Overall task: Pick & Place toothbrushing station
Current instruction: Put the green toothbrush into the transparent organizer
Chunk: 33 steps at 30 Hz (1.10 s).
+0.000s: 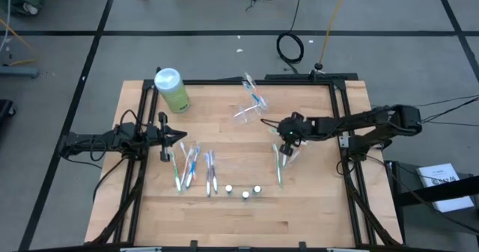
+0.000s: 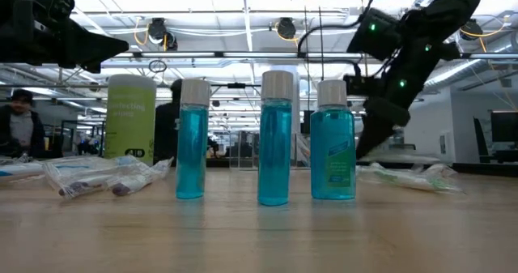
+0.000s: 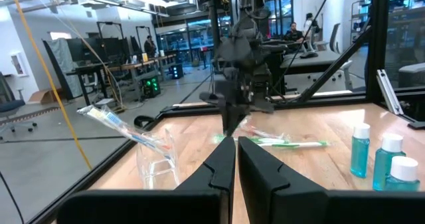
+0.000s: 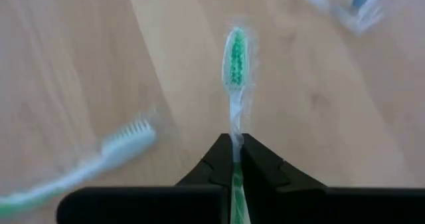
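— Right of centre in the overhead frame, why is the right gripper (image 1: 288, 137) pinched shut?
— It's clamping a wrapped green toothbrush (image 4: 236, 58), presumably bound for the clear toothbrushing station (image 1: 249, 108) just above-left.
— The left gripper (image 1: 182, 136)?
— Closed, empty, waiting at left.

A pale wooden table (image 1: 247, 207) in a black frame stands on grey floor (image 1: 67, 57) crossed by dark lines, with a coiled black cable (image 1: 290, 47) beyond its far edge. Beyond, an open workshop shows ceiling strip lights (image 2: 218, 18), desks (image 3: 119, 68) and seated people (image 2: 20, 127).
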Available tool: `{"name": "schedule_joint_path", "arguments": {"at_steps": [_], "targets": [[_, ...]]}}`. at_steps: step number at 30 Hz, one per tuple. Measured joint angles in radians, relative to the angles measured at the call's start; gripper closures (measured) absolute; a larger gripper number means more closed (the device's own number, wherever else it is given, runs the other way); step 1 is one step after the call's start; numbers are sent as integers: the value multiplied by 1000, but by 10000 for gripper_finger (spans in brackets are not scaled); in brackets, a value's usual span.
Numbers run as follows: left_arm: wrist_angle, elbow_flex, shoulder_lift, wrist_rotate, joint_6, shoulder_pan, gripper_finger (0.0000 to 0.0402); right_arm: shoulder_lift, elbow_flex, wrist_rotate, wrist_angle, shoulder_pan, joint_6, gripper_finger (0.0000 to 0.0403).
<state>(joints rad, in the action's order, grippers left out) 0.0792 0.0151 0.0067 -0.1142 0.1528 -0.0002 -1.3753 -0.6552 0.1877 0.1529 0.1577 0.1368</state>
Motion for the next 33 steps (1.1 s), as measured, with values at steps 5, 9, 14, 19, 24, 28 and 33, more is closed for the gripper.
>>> {"name": "schedule_joint_path", "arguments": {"at_steps": [5,9,14,19,24,28,33], "targets": [[0,0,0,1,0,0,376,106,0,-4,-60,0,-3,397],[0,0,0,1,0,0,376,157,0,-6,-136,0,-19,397],[0,0,0,1,0,0,376,160,0,-7,-280,0,-78,397],[0,0,0,1,0,0,376,136,0,-8,-419,0,-142,397],[0,0,0,1,0,0,376,112,-2,-8,-565,0,-196,397],[0,0,0,0,0,0,376,80,-2,-8,-705,1,-236,397],[0,0,0,0,0,0,376,7,-2,-9,-904,19,-270,397]]}}
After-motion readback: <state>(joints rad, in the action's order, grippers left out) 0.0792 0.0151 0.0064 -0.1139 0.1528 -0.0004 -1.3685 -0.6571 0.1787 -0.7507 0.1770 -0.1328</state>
